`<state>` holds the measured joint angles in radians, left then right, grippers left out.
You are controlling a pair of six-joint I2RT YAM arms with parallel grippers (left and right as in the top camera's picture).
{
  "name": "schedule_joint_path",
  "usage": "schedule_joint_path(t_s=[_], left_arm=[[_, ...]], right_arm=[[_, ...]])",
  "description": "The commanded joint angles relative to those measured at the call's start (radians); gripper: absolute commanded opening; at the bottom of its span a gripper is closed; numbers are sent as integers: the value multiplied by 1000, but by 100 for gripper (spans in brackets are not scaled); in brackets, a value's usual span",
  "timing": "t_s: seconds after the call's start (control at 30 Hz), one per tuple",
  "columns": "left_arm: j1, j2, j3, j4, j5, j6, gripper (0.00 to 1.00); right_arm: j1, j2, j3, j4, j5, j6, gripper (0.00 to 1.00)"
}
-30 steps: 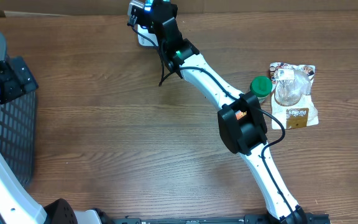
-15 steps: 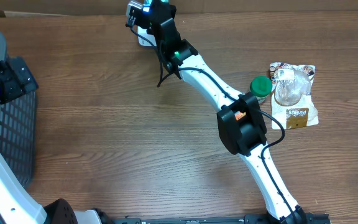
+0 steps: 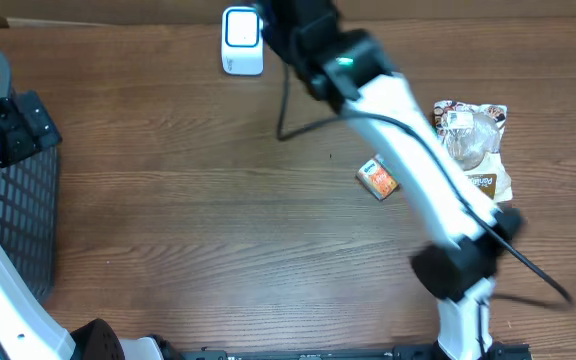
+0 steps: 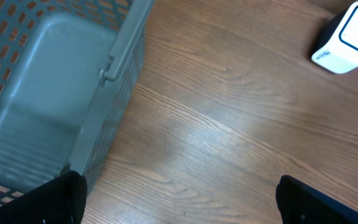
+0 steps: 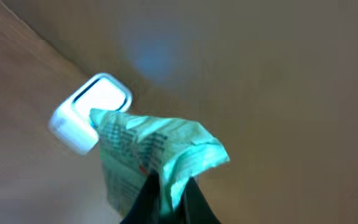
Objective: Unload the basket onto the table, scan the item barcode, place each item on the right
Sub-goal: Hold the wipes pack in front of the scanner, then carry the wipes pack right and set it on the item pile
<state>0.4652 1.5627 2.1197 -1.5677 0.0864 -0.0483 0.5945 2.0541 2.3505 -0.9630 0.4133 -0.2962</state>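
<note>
Basket [image 4: 42, 93] shows grey floor beside spread left fingers [image 4: 61, 202]; right fingers [image 5: 197, 205] pinch packet [image 5: 148, 155] near scanner [image 5: 86, 118].

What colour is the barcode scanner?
The scanner is white with a blue-outlined window, clearest in the overhead view.

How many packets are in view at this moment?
3: a printed packet pinched in the right gripper beside the scanner, a small orange packet mid-table, and a brown-and-white packet at the table's right. The right arm may hide more.
</note>
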Motion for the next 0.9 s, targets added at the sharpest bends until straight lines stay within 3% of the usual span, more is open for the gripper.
schedule_joint_path(t_s=[0.0,0.17,0.37,0.57,0.8,0.83,0.87], left_arm=[[-1,3,10,1,11,16,100],[-1,3,10,1,11,16,99],[-1,3,10,1,10,16,100],[-1,3,10,1,10,16,100],[-1,3,10,1,11,16,99],[-1,3,10,1,11,16,100],[-1,3,10,1,11,16,100]], right_arm=[[-44,-121,12,-136,-58,441,4],[-183,-195,12,-388,-193,597,4],[-446,-194,-16,-554,-276,757,4],[-689,-194,-204,-498,-288,923,4],[-754,-194,-549,-301,-287,955,4],[-754,-194,-591,-277,-286,955,18],[-754,-194,-603,-272,-288,955,25]])
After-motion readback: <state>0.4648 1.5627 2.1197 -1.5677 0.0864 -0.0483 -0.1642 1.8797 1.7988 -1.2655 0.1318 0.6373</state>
